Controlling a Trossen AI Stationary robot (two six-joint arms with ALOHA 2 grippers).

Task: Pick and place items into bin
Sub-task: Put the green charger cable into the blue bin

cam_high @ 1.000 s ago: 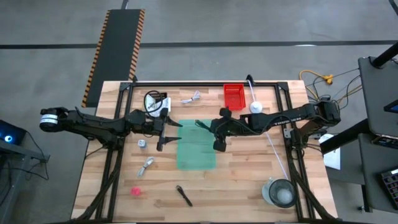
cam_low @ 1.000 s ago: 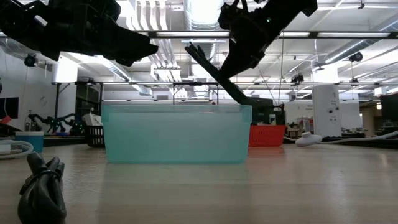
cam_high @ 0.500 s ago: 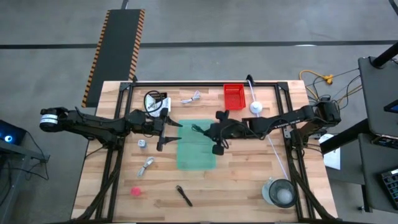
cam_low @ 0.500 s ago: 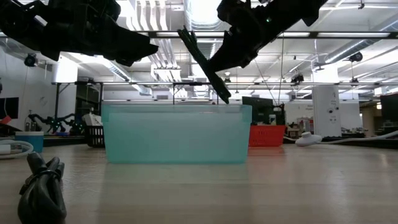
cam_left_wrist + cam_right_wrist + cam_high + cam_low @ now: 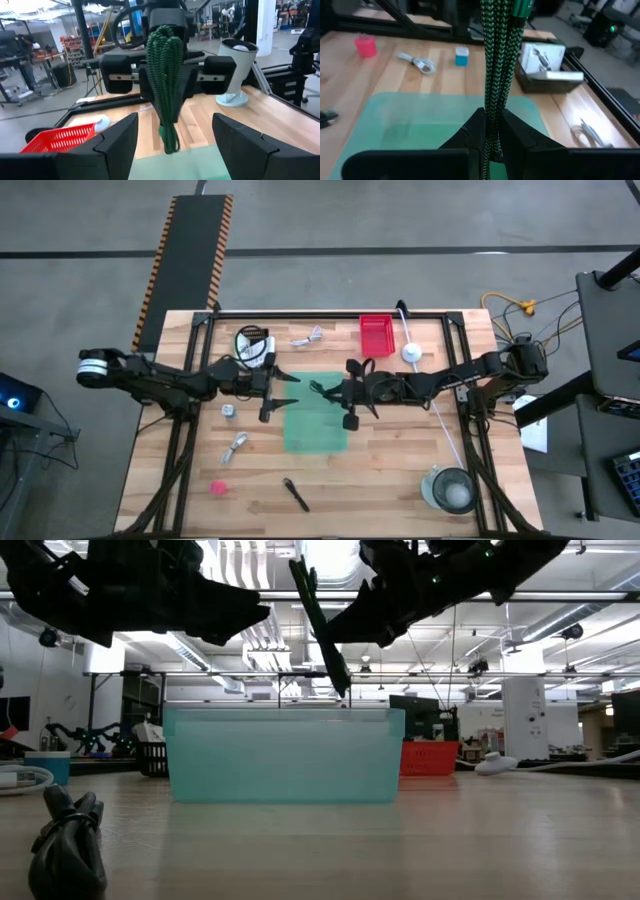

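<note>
My right gripper (image 5: 326, 390) is shut on a bundle of green braided cable (image 5: 320, 620) and holds it above the teal bin (image 5: 316, 420). The bundle's lower end (image 5: 343, 690) hangs just over the bin's rim. My left gripper (image 5: 278, 387) stands open at the bin's left side, facing the bundle, with nothing between its fingers. Loose on the wood to the left and near side lie a white coiled cable (image 5: 237, 445), a small silvery piece (image 5: 228, 411), a pink blob (image 5: 219, 487) and a black tied-up cable (image 5: 296, 495). My right gripper pinches the green cable bundle about its middle (image 5: 166, 87) between its two fingers, several strands together. The fingers come from the table's right, slanting a little down, and lie across the bundle. The bundle stands steeply tilted and clear of the bin, one loop end above the fingers and one below.
A white packet on a dark box (image 5: 250, 342) and a white cable (image 5: 307, 337) lie at the far left. A red basket (image 5: 376, 333) and a white round thing (image 5: 411, 352) stand at the far right, a grey cup (image 5: 450, 488) at the near right.
My right gripper has gone a little toward the table's left, over the bin, and has tipped up nearer to level. The green bundle has swung from a long slant to nearly upright, and its lower end has come in over the bin. The gripper stays shut on it.
</note>
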